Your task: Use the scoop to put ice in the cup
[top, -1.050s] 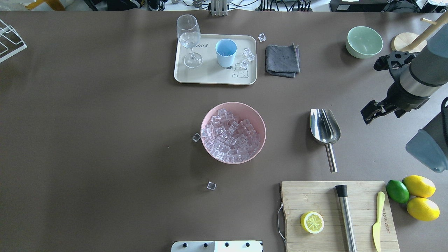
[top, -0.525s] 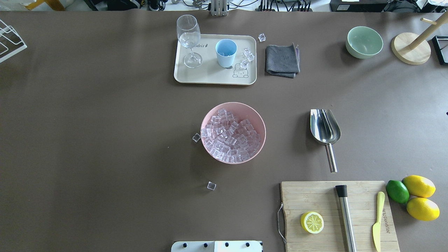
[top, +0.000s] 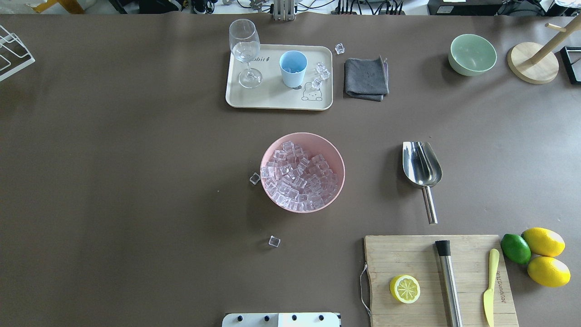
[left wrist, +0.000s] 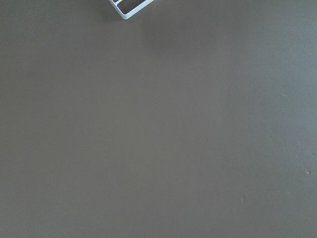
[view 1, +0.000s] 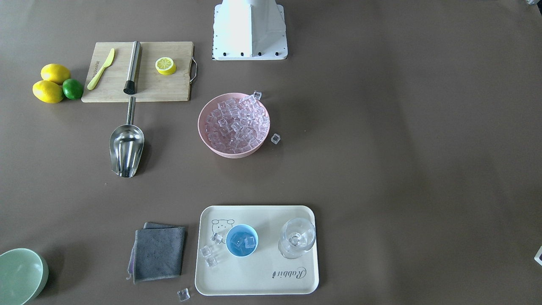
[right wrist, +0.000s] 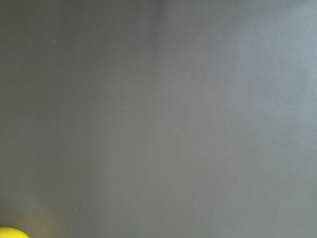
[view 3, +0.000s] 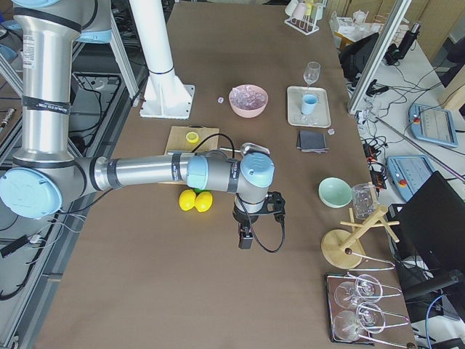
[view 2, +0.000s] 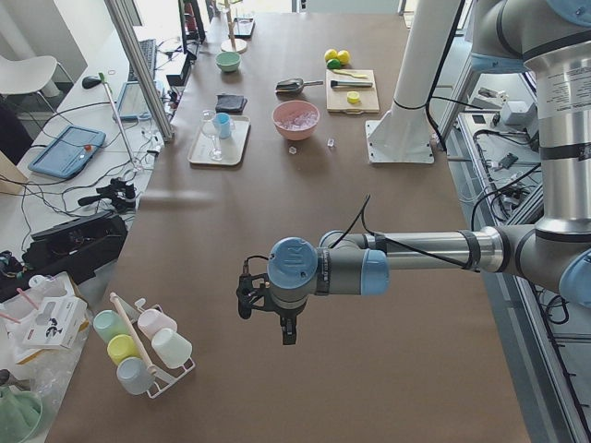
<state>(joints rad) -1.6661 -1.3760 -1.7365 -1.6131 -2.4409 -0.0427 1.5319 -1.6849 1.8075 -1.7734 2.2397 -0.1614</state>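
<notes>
The steel scoop [top: 422, 165] lies empty on the table, right of a pink bowl [top: 303, 135] full of ice [top: 299, 177]; it also shows in the front-facing view [view 1: 126, 148]. The light-blue cup [top: 292, 68] stands on a cream tray [top: 272, 96] and holds a few cubes [view 1: 244, 241]. My left gripper [view 2: 286, 330] shows only in the exterior left view, over the table's left end. My right gripper [view 3: 247, 236] shows only in the exterior right view, beside the lemons. I cannot tell whether either is open or shut.
A stemmed glass [top: 245, 50] stands on the tray next to loose cubes [top: 321, 73]. Single cubes lie on the table [top: 274, 241]. A grey cloth [top: 366, 78], a green bowl [top: 472, 54], a cutting board [top: 408, 254] with a steel cylinder, and lemons [top: 544, 241] sit to the right.
The right arm, seen at the overhead view's right edge a second ago, has moved out of that view. Nothing on the table has moved.
</notes>
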